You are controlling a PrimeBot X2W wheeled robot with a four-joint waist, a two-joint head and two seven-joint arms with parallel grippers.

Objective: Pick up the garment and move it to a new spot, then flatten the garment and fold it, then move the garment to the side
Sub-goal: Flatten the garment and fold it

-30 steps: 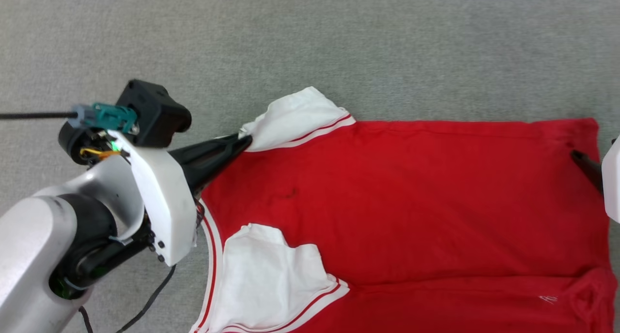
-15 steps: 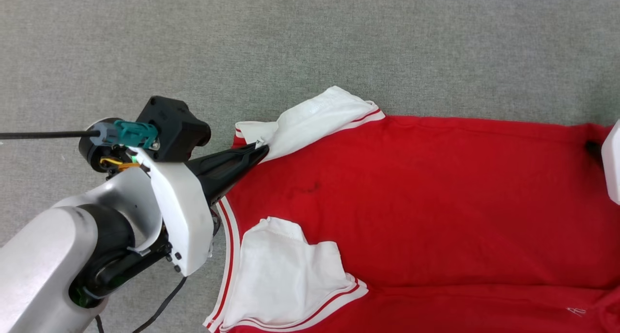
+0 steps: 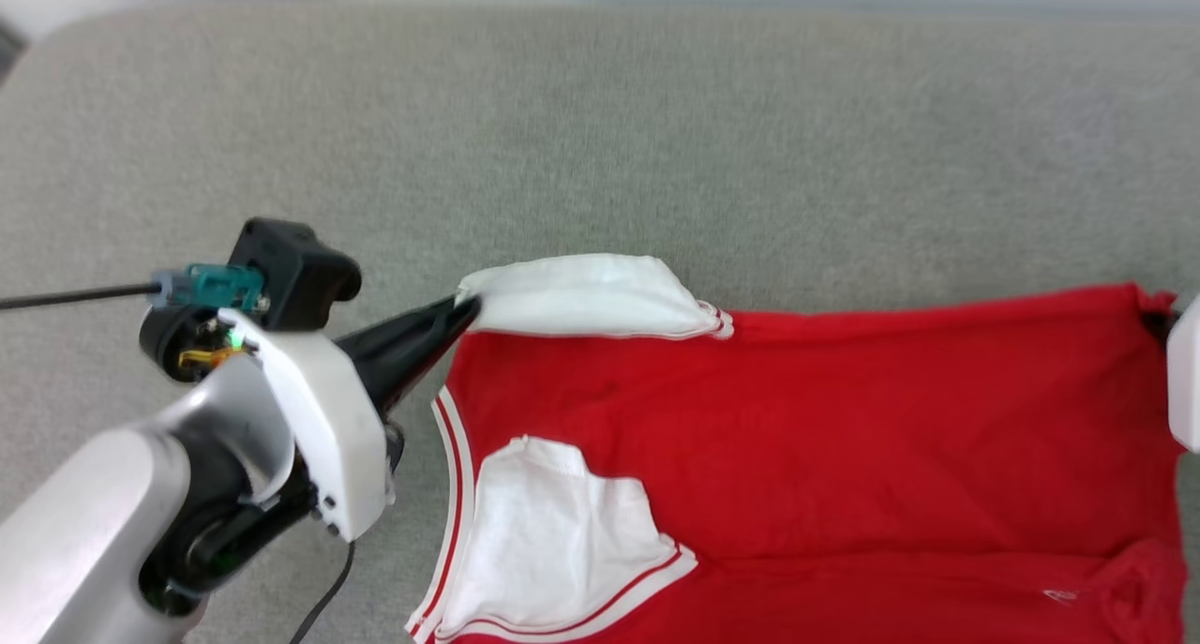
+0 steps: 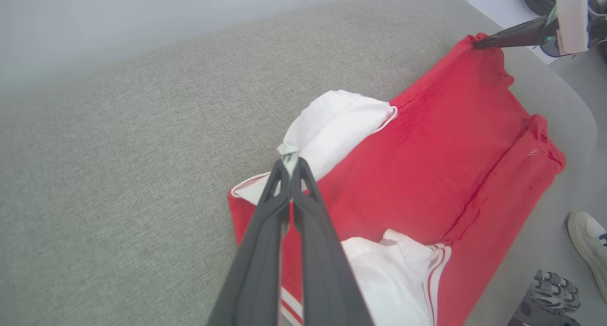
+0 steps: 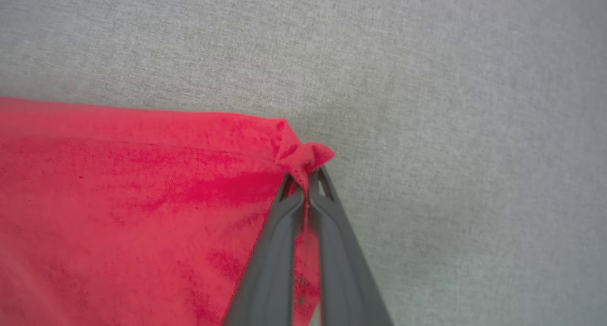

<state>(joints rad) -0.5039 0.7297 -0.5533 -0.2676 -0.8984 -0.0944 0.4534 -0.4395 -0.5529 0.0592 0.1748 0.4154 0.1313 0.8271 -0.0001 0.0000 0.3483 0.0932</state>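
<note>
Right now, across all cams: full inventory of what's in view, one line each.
garment: 1, red with white sleeves and striped trim, spread on the grey surface with its far edge held up by both grippers.
grey surface: 1, grey fabric, under the garment.
shoe: 1, white, on the floor past the surface's edge, at the right edge of the left wrist view.
ridged object: 1, dark, on the floor near the shoe; cannot tell what it is.
cable: 1, black, from the left wrist to the left edge of the head view.
left gripper: 1, dark fingers, shut on the garment by the far white sleeve.
right gripper: 1, dark fingers, shut on the garment's far red corner.
</note>
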